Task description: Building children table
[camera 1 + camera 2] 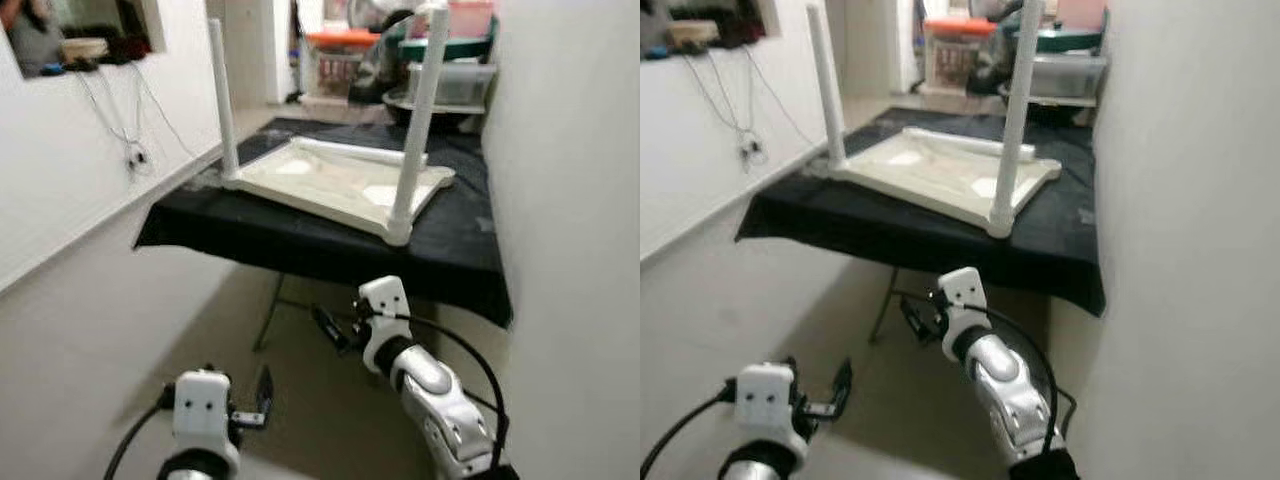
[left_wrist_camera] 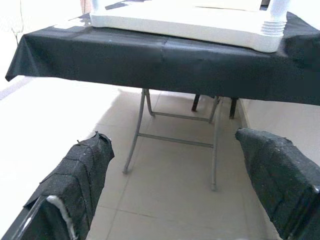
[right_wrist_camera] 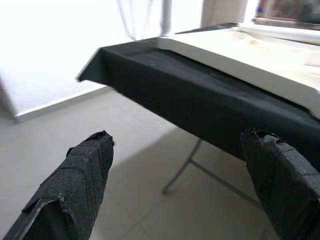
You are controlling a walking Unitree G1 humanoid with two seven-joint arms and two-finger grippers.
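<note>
A white children's tabletop (image 1: 330, 180) lies upside down on a table draped in black cloth (image 1: 300, 245). Two white legs stand upright in it, one at the near left corner (image 1: 222, 95) and one at the near right corner (image 1: 420, 120). A third white leg (image 1: 360, 152) lies along the tabletop's far edge. Both grippers are in front of the black table, a little above the height of its top and apart from it. The left gripper (image 1: 262, 395) is open and holds nothing, as the left wrist view (image 2: 172, 135) confirms. The right gripper (image 1: 330, 328) is also open and holds nothing (image 3: 176, 134).
A white wall (image 1: 570, 200) runs close along the right. The left wall (image 1: 80, 180) has cables hanging down it. Plastic bins and tubs (image 1: 450, 70) are stacked behind the table. Grey folding legs (image 2: 175, 140) stand under the cloth on a tiled floor.
</note>
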